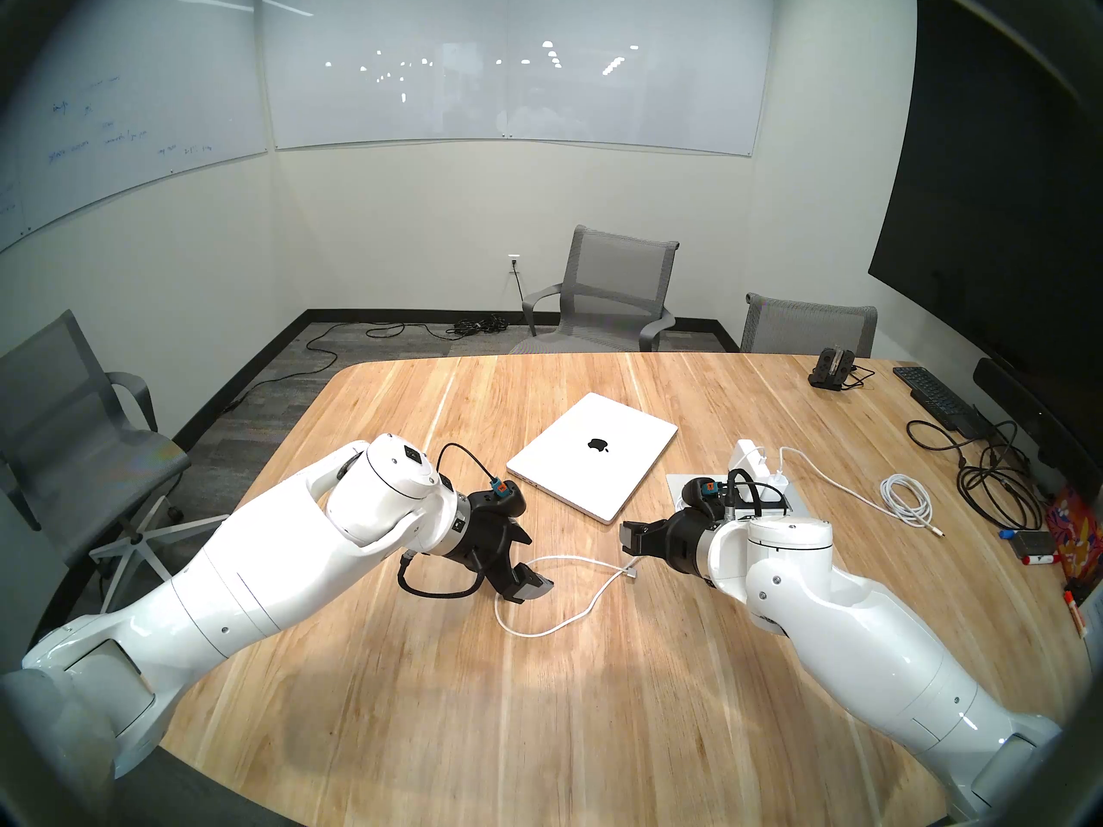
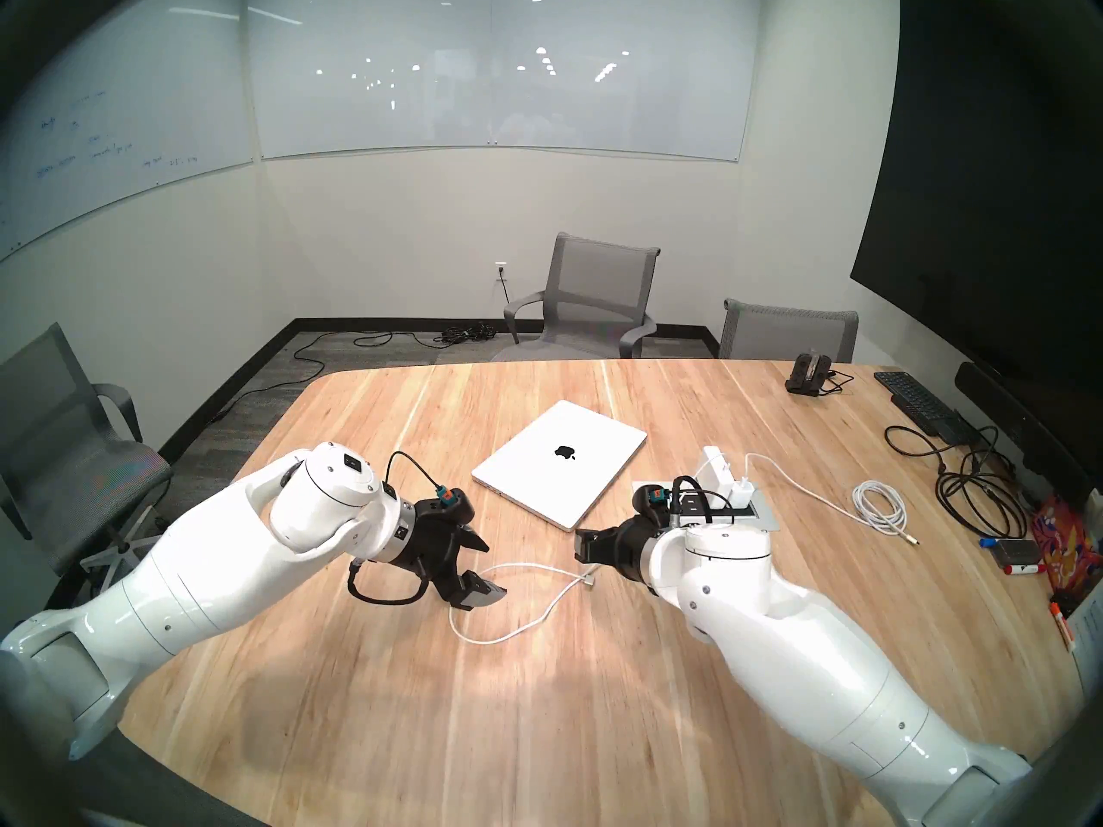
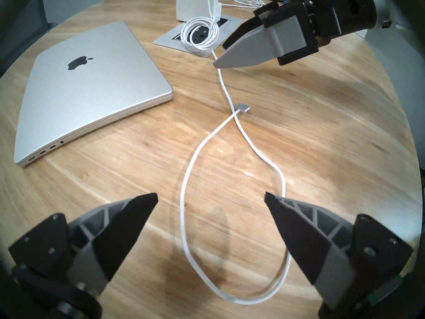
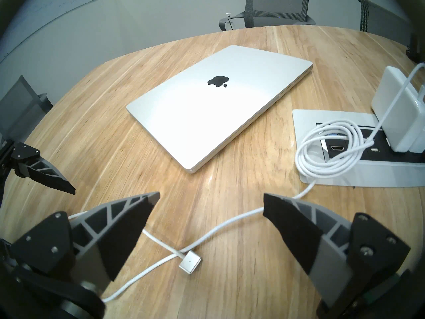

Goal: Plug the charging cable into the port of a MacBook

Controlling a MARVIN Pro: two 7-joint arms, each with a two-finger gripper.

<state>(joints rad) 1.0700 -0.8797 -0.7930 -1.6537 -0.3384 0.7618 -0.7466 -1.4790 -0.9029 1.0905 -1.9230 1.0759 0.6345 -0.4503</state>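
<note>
The closed silver MacBook [image 1: 591,456] lies flat mid-table, apple logo up; its side ports [image 3: 46,150] face my left gripper. The white charging cable [image 3: 183,208] lies in a loose loop on the wood, and its flat silvery plug [image 1: 631,571] rests on the table, crossing its own cord. My left gripper [image 1: 540,562] is open and empty, low over the loop [image 3: 211,194]. My right gripper [image 1: 624,536] is open and empty just above the plug [image 4: 190,262], which lies below and between its fingers [image 4: 211,193]. Neither gripper touches the cable.
A white charger brick [image 1: 746,459] stands on a recessed outlet box [image 4: 299,118] right of the laptop, with part of the cord coiled on it [image 4: 326,148]. Another coiled white cable [image 1: 907,500], black cables [image 1: 991,479], a keyboard [image 1: 937,396] and markers lie far right. Chairs surround the table.
</note>
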